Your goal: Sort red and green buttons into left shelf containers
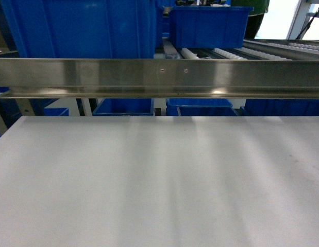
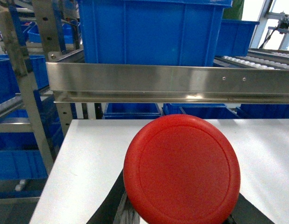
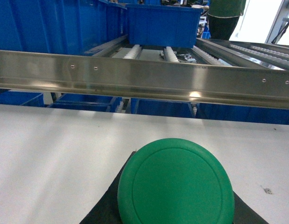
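A red button (image 2: pixel 181 170) fills the lower middle of the left wrist view, its round cap facing the camera. My left gripper (image 2: pixel 181 212) is shut on it, with dark fingers (image 2: pixel 107 205) showing at either side. In the right wrist view a green button (image 3: pixel 176 183) sits the same way in my right gripper (image 3: pixel 176 217), which is shut on it. Both hang over the white table (image 1: pixel 159 180). A large deep blue bin (image 1: pixel 82 28) stands on the shelf at upper left, also seen close ahead from the left wrist as the blue bin (image 2: pixel 149 32). Neither gripper shows in the head view.
A steel rail (image 1: pixel 159 77) runs across the shelf front above the table's far edge. A second blue bin (image 1: pixel 208 25) sits farther back on white rollers (image 1: pixel 252 53). More blue trays (image 1: pixel 123 107) stand on the lower level. A metal rack upright (image 2: pixel 27 93) rises at the left.
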You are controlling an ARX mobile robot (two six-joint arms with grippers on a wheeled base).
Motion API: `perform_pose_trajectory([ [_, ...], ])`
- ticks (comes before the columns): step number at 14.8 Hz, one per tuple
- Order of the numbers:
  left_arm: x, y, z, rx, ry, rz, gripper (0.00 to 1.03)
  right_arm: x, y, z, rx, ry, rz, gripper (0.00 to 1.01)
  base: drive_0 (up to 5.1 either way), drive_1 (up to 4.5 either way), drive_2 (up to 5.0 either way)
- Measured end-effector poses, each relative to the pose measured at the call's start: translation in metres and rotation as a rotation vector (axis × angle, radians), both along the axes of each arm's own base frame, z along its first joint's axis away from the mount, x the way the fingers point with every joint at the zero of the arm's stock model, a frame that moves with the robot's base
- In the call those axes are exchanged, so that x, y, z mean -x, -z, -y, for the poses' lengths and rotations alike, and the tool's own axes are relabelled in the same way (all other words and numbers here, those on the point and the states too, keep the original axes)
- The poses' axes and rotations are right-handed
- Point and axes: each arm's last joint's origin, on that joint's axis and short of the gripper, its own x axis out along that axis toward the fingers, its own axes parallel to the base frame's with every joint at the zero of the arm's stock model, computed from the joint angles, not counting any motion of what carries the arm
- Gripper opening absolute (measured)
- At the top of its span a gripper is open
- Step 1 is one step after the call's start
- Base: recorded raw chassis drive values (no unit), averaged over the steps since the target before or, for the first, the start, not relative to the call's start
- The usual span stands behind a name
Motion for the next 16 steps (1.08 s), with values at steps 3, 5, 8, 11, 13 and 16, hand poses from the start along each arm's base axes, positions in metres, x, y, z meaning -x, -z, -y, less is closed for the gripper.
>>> perform_pose_trajectory([
  [3,0.0,-0.0001,0.0,0.0,0.0,0.001,0.24,0.0,0.0,0.0,0.0,0.0,0.0,0.26,-5.0,2.35,2.3],
  [5,0.0,-0.0004,0.0,0.0,0.0,0.004,0.24,0.0,-0.0001,0.0,0.0,0.0,0.001,0.26,-5.0,2.32,2.3],
  [8,0.0,-0.0002,0.0,0.0,0.0,0.002,0.24,-0.0001,0.0001,0.0,0.0,0.0,-0.001,0.26,-5.0,2.37,2.4],
  [11,0.0,-0.0003,0.0001,0.0,0.002,0.003,0.24,0.0,-0.0001,0.0,0.0,0.0,0.001,0.26,-4.8,2.56,2.6],
  [13,0.0,-0.0003,-0.0001,0.0,-0.001,0.003,0.24,-0.0001,0.0002,0.0,0.0,0.0,-0.001,0.26,-5.0,2.37,2.4],
  [16,0.0,-0.0001,-0.0001,0.0,-0.001,0.001,0.24,0.0,0.0001,0.0,0.0,0.0,0.0,0.26,-4.9,2.51,2.5],
])
